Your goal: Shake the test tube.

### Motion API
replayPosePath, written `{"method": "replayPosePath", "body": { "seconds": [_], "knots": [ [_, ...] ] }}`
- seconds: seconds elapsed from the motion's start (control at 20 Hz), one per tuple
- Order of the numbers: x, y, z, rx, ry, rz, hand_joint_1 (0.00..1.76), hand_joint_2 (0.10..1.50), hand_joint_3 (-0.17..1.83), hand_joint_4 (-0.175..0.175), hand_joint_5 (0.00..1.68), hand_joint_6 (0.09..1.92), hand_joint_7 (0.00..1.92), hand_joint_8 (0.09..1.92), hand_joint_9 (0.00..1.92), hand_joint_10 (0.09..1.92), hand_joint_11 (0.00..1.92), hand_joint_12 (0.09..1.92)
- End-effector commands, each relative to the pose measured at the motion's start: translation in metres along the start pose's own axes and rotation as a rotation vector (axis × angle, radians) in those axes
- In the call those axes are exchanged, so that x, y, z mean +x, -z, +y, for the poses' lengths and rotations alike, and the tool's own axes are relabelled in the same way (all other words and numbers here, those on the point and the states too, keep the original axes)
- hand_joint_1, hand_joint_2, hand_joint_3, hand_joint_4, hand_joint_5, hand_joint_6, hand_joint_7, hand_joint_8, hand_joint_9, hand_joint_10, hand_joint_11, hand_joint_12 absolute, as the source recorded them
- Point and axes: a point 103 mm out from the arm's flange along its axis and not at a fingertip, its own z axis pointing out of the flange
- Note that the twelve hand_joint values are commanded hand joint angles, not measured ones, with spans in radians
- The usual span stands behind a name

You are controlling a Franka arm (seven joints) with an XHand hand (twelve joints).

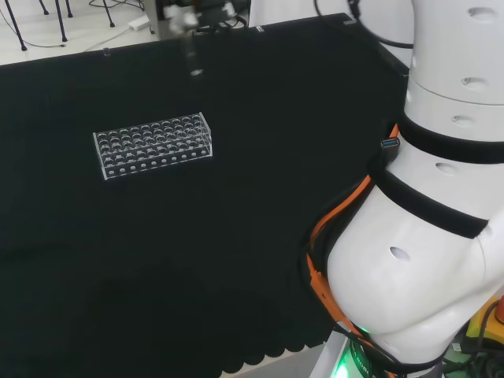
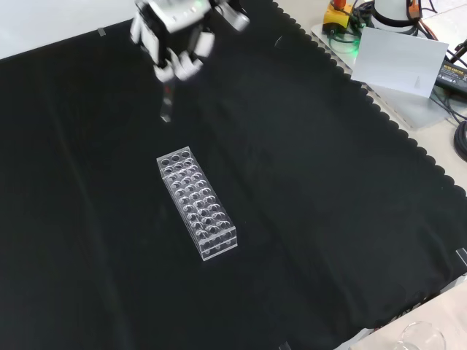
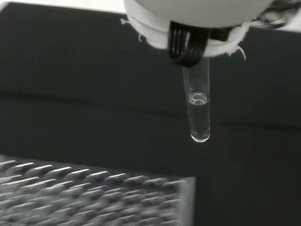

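Blurred at the wrist, the hand (image 2: 175, 36) grips a clear test tube (image 3: 198, 106), top hidden.

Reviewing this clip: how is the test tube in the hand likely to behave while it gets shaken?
The test tube looks like thin clear glass, so probably fragile and slippery. The hand holds its top, leaving the round end hanging free. Its small amount of clear liquid likely sloshes without spilling.

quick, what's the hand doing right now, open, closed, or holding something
Hand: shut on the clear glass test tube, held above the black cloth, clear of the clear plastic rack.
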Motion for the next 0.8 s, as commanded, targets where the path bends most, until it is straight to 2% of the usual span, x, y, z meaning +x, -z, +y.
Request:
{"method": "replayPosePath", "body": {
  "seconds": [0.05,0.35,0.65,0.8],
  "knots": [
    [-0.049,0.012,0.003,-0.031,-0.114,-0.016,1.44,0.68,0.55,-0.175,1.37,0.16,1.39,0.72,1.29,0.57,0.96,1.23],
    [0.024,0.007,0.002,-0.001,-0.009,0.109,1.44,0.68,0.55,-0.175,1.37,0.16,1.39,0.72,1.29,0.57,0.96,1.23],
    [0.111,0.011,-0.01,0.031,0.138,0.234,1.44,0.68,0.55,-0.175,1.37,0.15,1.39,0.72,1.29,0.57,0.96,1.23],
    [0.142,0.016,-0.017,0.033,0.202,0.277,1.44,0.68,0.55,-0.175,1.37,0.15,1.39,0.72,1.29,0.57,0.96,1.23]
  ]
}}
